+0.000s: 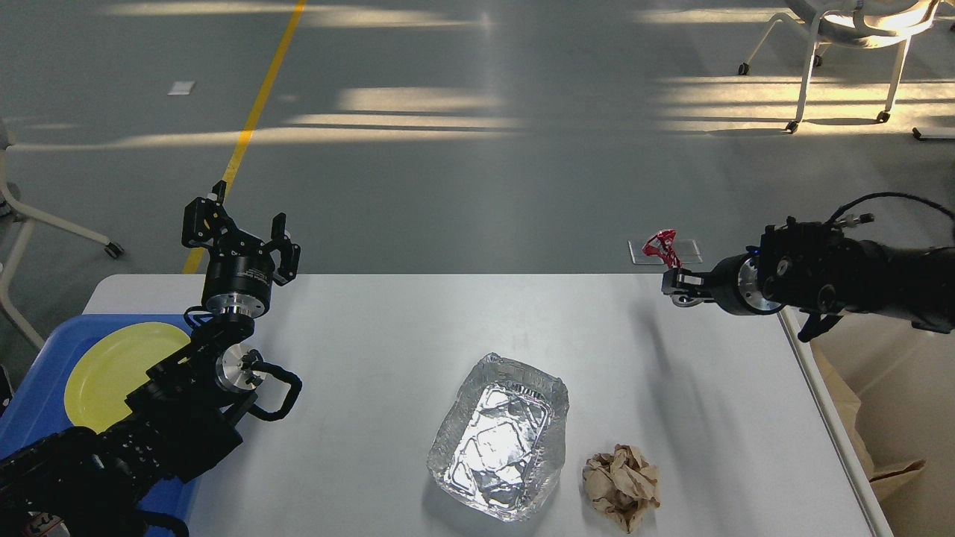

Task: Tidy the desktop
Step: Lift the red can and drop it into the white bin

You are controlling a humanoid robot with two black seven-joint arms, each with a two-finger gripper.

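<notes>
The white desktop [373, 328] fills the lower half of the head view. On it stand a crumpled foil tray [500, 436] near the middle front and a crumpled brown paper ball [623, 486] to its right. My left gripper [250, 235] is raised over the table's far left corner, pointing forward, open and empty. My right gripper [671, 282] comes in from the right above the far right part of the table and is shut on a small red crumpled wrapper [662, 246], held up in the air.
A blue tray [45, 373] with a yellow plate [112, 365] sits at the left edge under my left arm. Brown paper lies in a pale bin beyond the table's right edge. Chairs stand on the grey floor at far right and left.
</notes>
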